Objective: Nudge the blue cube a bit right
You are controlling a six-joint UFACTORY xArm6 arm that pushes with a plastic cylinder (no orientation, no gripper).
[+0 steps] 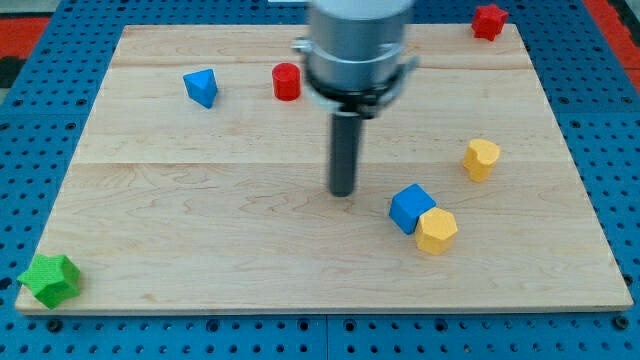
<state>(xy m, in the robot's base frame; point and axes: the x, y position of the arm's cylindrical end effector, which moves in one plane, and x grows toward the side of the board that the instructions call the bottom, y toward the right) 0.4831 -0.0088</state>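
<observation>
The blue cube (411,207) lies right of the board's middle, touching a yellow hexagonal block (437,230) at its lower right. My tip (343,192) rests on the board a short way to the left of the blue cube, slightly above its level, with a small gap between them. The rod hangs from the grey arm body (358,45) at the view's top.
A second yellow block (481,158) lies up and right of the cube. A blue triangular block (202,87) and a red cylinder (287,81) sit at upper left. A red star block (489,20) is at the top right corner, a green star block (48,279) at the bottom left corner of the wooden board (200,240).
</observation>
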